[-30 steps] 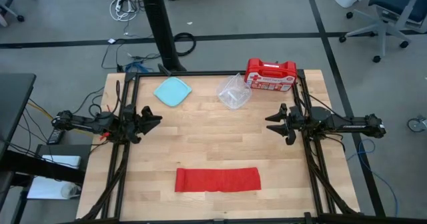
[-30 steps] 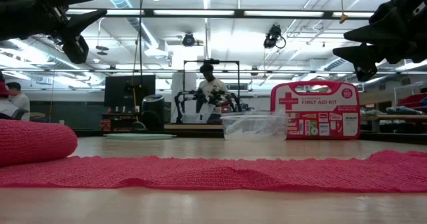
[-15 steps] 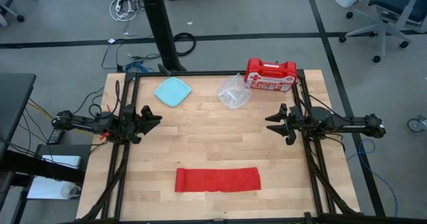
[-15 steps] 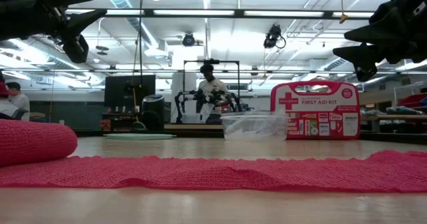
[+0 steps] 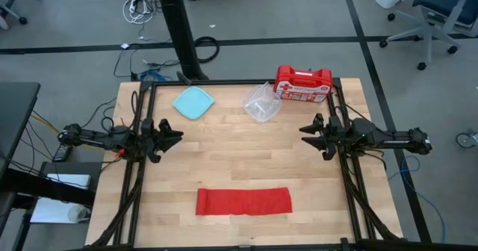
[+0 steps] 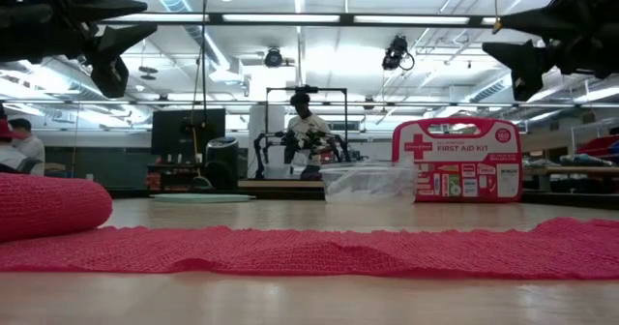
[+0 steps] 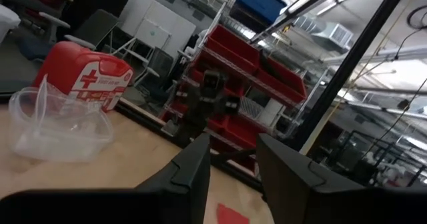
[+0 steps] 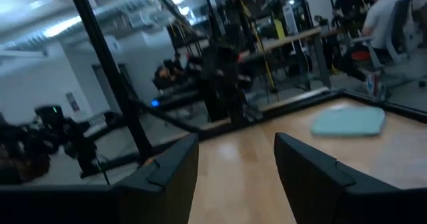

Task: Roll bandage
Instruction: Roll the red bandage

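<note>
The bandage [image 5: 243,202] is a bright red strip lying flat on the wooden table near its near edge, about midway across. In the low view it stretches across the picture [image 6: 319,251], with a thicker hump at one end [image 6: 48,206]. My left gripper [image 5: 173,137] hovers open at the table's left side, well above the wood and far from the strip. My right gripper [image 5: 306,135] hovers open at the right side, facing it. Nothing lies between the fingers in the left wrist view [image 7: 233,174] or in the right wrist view [image 8: 237,171].
At the far edge stand a red first-aid case [image 5: 302,84], a clear plastic container [image 5: 262,101] and a teal lid [image 5: 193,102]. Black frame rails [image 5: 136,176] run along the table's left and right sides. A person [image 6: 306,132] stands in the room beyond.
My right gripper has tipped its fingers upward; in the low view they stand higher than before. My left gripper has sunk slightly. Neither has travelled across the table, and the bandage lies as it did.
</note>
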Robot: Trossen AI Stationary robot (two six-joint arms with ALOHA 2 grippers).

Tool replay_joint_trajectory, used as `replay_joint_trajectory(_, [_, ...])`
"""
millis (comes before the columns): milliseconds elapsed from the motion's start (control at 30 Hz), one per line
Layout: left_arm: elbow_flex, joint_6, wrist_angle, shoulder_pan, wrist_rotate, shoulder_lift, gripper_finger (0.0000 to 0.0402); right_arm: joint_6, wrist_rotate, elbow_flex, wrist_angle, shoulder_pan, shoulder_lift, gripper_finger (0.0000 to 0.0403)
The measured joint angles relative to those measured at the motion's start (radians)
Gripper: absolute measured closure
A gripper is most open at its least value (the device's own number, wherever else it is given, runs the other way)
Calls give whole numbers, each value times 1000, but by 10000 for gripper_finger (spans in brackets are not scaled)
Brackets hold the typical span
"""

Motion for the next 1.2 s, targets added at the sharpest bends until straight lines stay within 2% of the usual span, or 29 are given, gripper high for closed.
replay_joint_trajectory(333, [20, -4, -219, 0, 0, 20, 275, 91, 60, 0, -7, 0, 8, 206])
replay_joint_trajectory(733, [67, 28, -219, 0, 0, 129, 275, 125, 58, 0, -10, 0, 27, 209])
replay_joint_trajectory(867, [87, 29, -219, 0, 1, 198, 275, 171, 52, 1, -3, 0, 85, 211])
replay_joint_trajectory(1100, [159, 65, -221, 0, 77, 353, 275, 190, 45, 42, 24, 12, 255, 211])
replay_joint_trajectory(1200, [210, 86, -274, 0, 101, 428, 275, 186, 45, 70, 40, 24, 337, 211])
